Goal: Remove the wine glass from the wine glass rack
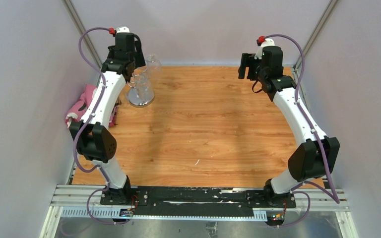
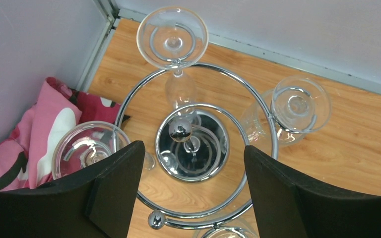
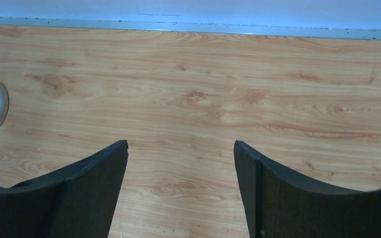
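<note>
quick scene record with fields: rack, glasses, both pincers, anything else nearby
rack: wine glass rack, chrome, upright at the table's far left corner
glasses: hanging foot-up on it: far wine glass, right wine glass, left wine glass
left pincer: open, above the rack, holding nothing
right pincer: open, over bare wood, holding nothing
other: pink cloth left of the rack
</note>
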{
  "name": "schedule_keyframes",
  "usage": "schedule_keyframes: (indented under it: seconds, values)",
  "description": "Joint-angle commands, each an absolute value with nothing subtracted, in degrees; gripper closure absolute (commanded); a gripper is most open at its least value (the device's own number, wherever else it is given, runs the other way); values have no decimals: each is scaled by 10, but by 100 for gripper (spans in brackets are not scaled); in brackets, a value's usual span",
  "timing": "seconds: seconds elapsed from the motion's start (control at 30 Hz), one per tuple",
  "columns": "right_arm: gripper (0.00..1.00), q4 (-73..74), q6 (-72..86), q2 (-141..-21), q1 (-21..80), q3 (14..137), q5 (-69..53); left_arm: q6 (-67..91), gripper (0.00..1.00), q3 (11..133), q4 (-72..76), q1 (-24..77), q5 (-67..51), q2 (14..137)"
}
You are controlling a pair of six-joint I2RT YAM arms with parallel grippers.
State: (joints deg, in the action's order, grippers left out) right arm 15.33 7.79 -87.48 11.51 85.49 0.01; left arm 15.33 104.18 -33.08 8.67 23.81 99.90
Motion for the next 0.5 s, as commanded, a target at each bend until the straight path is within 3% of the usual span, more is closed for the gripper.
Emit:
schedule_keyframes:
  seconds: [0.0, 0.13, 0.23, 0.47]
  values:
    - [17, 140, 90, -867, 108, 841, -10, 156, 26, 1035, -285, 83, 214, 1007]
    - [18, 136, 93, -870, 107, 838, -16, 153, 30, 1027, -253, 83, 194, 1010]
    - [18, 135, 95, -871, 106, 837, -15, 157, 50, 1028, -246, 83, 188, 1012]
    - [19, 132, 96, -870, 102, 833, -21, 150, 55, 1026, -246, 82, 195, 1015]
